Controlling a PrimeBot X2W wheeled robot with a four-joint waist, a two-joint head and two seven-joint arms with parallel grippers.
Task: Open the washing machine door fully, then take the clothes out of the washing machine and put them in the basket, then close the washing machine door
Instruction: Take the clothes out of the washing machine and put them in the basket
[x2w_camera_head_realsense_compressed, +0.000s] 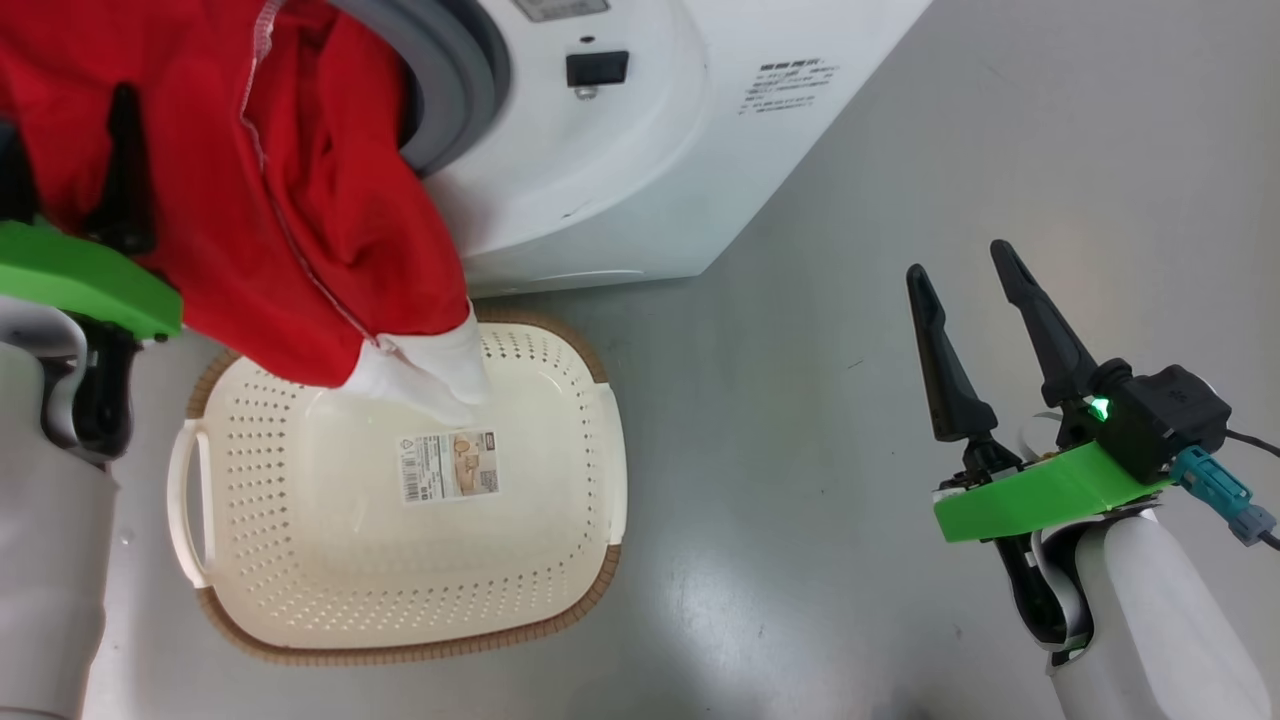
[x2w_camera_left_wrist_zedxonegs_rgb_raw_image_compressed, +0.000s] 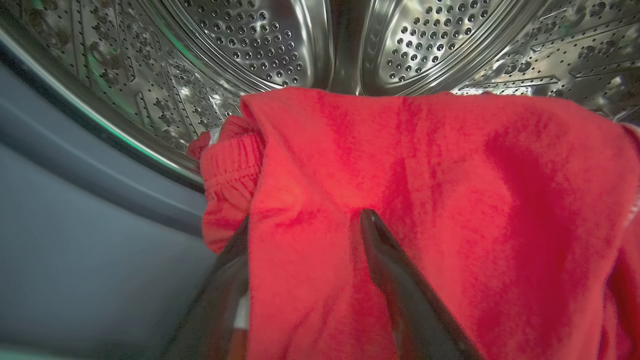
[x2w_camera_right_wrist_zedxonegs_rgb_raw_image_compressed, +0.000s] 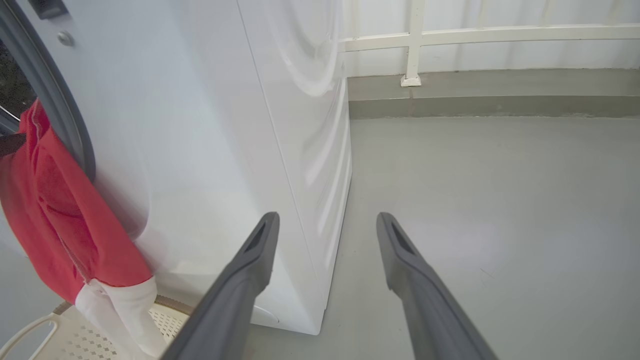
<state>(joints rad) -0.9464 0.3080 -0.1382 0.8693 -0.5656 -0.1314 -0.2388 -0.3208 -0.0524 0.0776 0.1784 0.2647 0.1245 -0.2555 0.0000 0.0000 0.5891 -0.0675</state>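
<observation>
Red clothes (x2w_camera_head_realsense_compressed: 300, 220) hang out of the washing machine (x2w_camera_head_realsense_compressed: 620, 180) mouth, and a white cuff (x2w_camera_head_realsense_compressed: 430, 375) dips into the cream basket (x2w_camera_head_realsense_compressed: 400, 650) on the floor below. My left gripper (x2w_camera_left_wrist_zedxonegs_rgb_raw_image_compressed: 305, 217) is at the drum mouth with its jaws wide open. Red cloth (x2w_camera_left_wrist_zedxonegs_rgb_raw_image_compressed: 425, 175) lies between its fingers and drapes over the left one. In the head view the left gripper (x2w_camera_head_realsense_compressed: 70, 160) sits over the garment. My right gripper (x2w_camera_head_realsense_compressed: 958, 258) stands open and holds nothing, well to the right of the machine. The washing machine door is out of view.
The perforated steel drum (x2w_camera_left_wrist_zedxonegs_rgb_raw_image_compressed: 250, 40) lies behind the cloth, ringed by a grey gasket (x2w_camera_head_realsense_compressed: 460, 80). Bare grey floor (x2w_camera_head_realsense_compressed: 850, 500) spreads right of the basket. A low kerb and white railing (x2w_camera_right_wrist_zedxonegs_rgb_raw_image_compressed: 415, 45) run along the far side past the machine's corner.
</observation>
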